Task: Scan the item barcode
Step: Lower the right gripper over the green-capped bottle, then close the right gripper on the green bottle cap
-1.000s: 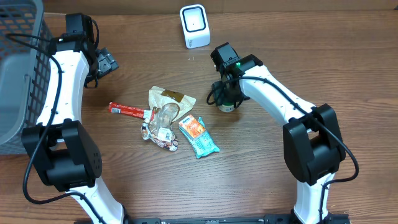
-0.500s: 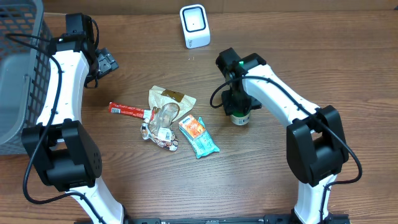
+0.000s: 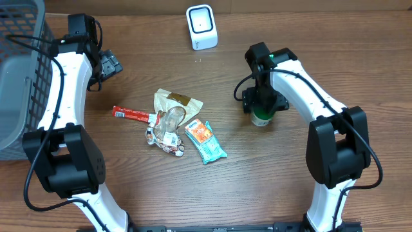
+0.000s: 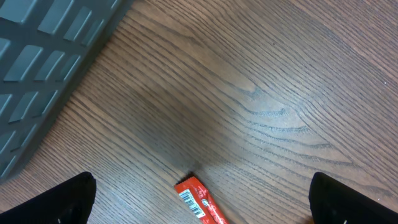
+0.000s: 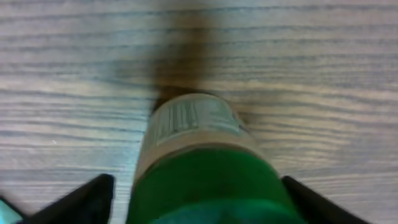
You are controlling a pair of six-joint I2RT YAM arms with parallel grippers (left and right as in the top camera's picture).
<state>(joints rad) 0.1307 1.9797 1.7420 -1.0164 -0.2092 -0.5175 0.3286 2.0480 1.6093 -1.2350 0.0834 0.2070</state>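
The bottle (image 5: pixel 198 134) stands upright on the table (image 5: pixel 323 68). Its long axis is vertical and its green cap points up at the wrist camera. It sits directly between the right gripper's (image 5: pixel 198 202) fingers, which are spread wide on either side and not pinching it. The left gripper (image 4: pixel 208 199) is spread fully and holds nothing.

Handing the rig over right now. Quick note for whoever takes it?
Left gripper: open, empty, over bare table beside the basket.
Right gripper: open, fingers either side of the upright green-capped bottle, not gripping it.
Scanner is at the table's far edge. Packets are piled mid-table.
Done: the bottle stands right of the pile; whether it was scanned does not show.
Left: probably scan the piled packets.
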